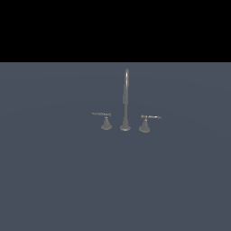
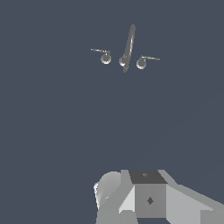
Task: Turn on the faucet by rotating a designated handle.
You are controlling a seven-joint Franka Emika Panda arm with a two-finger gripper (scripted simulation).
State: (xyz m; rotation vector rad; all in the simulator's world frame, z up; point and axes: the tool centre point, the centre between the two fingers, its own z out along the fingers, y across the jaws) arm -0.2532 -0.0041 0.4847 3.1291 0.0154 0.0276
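Nearest the wrist camera: gripper (image 2: 148, 199), jaw state impossible to tell, nothing visibly held. Well apart, beyond it on tabletop (image 1: 54, 180): one faucet (image 1: 126, 101), two levers, including rightward-pointing handle (image 1: 146, 122) and leftward twin handle (image 1: 104, 120).

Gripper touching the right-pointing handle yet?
Apart. In the wrist view the handle sits far across bare floor from the gripper body; the exterior view shows no arm near the faucet.

Only in the wrist view: pale grey blocky robot body (image 2: 151, 199), a rounded white part, a dark top panel, a small black diamond mark.
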